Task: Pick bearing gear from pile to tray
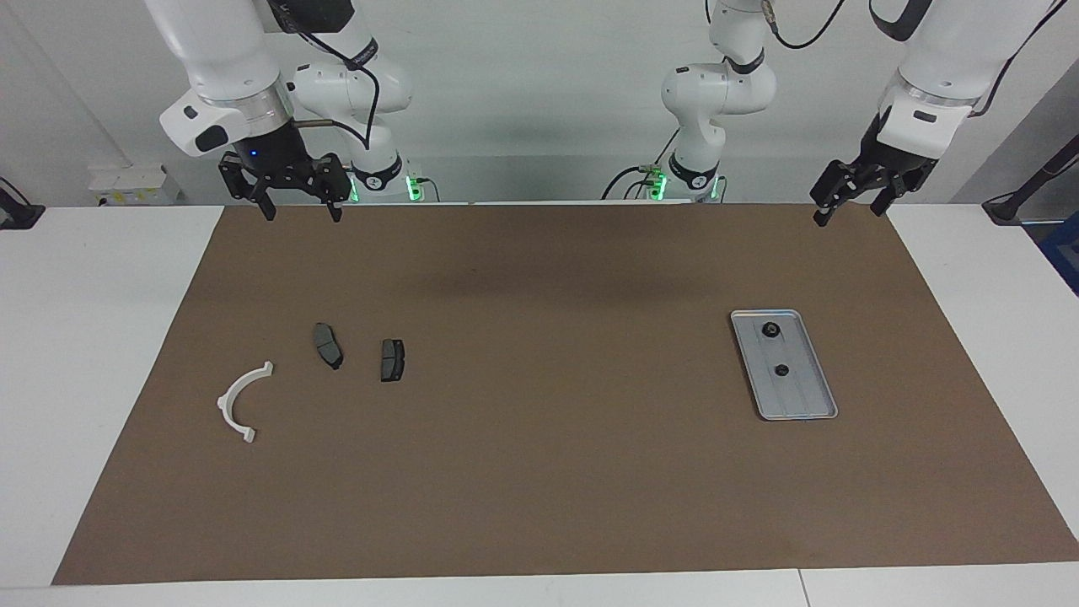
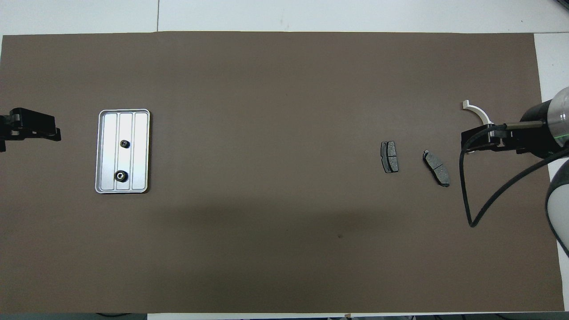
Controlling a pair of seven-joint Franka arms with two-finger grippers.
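brown mat (image 1: 539,472), white table (image 1: 101,354), white wall (image 1: 539,101)

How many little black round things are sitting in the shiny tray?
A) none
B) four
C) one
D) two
D: two small black round parts, one nearer the robots and the other farther from them, lie in the silver tray; both grippers, the left and the right, hang open and empty high over the two ends of the mat.
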